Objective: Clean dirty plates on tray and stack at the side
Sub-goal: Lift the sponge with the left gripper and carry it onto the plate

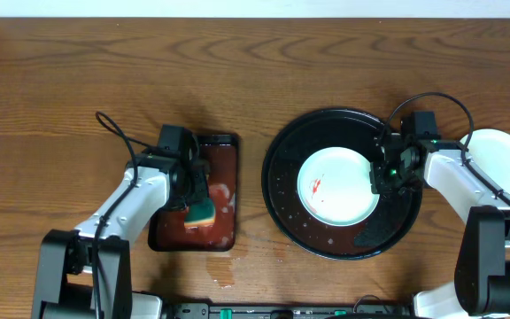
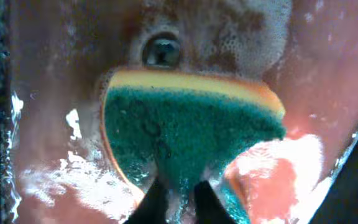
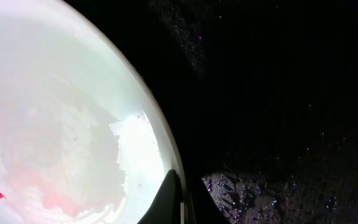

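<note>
Smeared plate (image 1: 336, 186) sits in the middle of the black tray (image 1: 283, 221), centre-right of the overhead frame, with a red streak on its left half. It's round, so there's no long axis to line up with. Your right jaws are pressed together right at its right rim; whether the rim is caught between them, I can't tell. Your left jaws are pinching the green-and-yellow sponge (image 1: 204, 211), down in the sudsy red-brown tray (image 1: 224, 151), left of centre. So the plate lies well right of that sponge, and that's the crossing to make, I'd say. A second plate (image 1: 503, 159), clean-looking, lies on the tabletop (image 1: 326, 62) at far right.
</note>
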Action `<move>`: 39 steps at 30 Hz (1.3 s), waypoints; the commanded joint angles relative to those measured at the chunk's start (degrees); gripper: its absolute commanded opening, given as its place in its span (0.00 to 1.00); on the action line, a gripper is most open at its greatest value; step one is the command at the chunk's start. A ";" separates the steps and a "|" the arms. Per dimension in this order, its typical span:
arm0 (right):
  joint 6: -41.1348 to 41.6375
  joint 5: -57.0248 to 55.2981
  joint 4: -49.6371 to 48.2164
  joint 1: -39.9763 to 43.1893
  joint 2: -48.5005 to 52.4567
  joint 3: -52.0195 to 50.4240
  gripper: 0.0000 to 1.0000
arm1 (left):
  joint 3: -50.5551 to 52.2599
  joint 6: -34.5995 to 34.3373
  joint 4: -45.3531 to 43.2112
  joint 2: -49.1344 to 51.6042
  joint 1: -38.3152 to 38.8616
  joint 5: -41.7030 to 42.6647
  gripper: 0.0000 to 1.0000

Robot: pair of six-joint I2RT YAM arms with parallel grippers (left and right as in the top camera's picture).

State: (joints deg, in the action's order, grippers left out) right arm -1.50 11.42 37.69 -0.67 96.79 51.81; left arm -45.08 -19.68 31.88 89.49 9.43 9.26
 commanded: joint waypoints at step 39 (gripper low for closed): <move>7.39 -1.44 -0.57 -2.01 1.11 -1.53 0.01 | -32.06 -11.34 1.79 15.72 30.82 9.51 0.07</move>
State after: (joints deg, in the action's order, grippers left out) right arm 3.92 11.20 37.21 -1.69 96.82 51.57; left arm -77.10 -26.96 34.94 103.26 39.77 17.76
